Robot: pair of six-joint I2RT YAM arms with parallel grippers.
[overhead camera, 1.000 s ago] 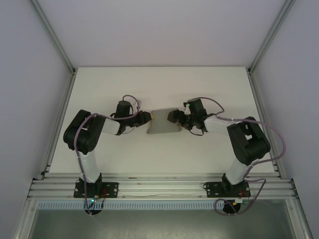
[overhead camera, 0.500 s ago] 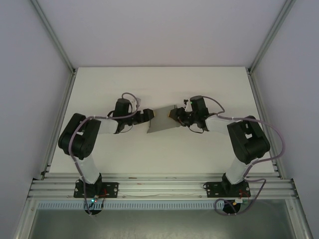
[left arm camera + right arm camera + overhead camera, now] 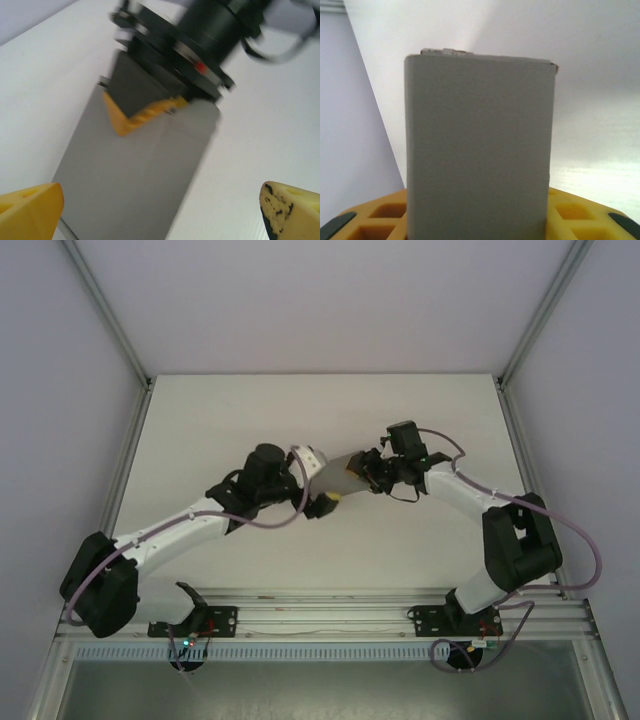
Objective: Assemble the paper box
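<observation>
The paper box (image 3: 345,474) is a small folded grey cardboard box, held off the table at a tilt. My right gripper (image 3: 370,476) is shut on its right end. In the right wrist view the paper box (image 3: 479,150) stands up between the yellow fingers (image 3: 375,217), hiding the gap. My left gripper (image 3: 324,486) is open at the box's left end. In the left wrist view its yellow fingertips (image 3: 30,210) stand far apart, the grey paper box (image 3: 135,170) runs between them, and the right gripper's yellow finger (image 3: 142,115) clamps the far end.
The white table (image 3: 320,410) stretches bare behind the arms. Grey walls and aluminium frame posts (image 3: 105,320) close it in on the left, right and back. An aluminium rail (image 3: 320,615) with the arm bases runs along the near edge.
The left arm has lifted, its elbow swinging to the lower left, and its gripper now stands open at the box. The right gripper has closed on the box and risen a little.
</observation>
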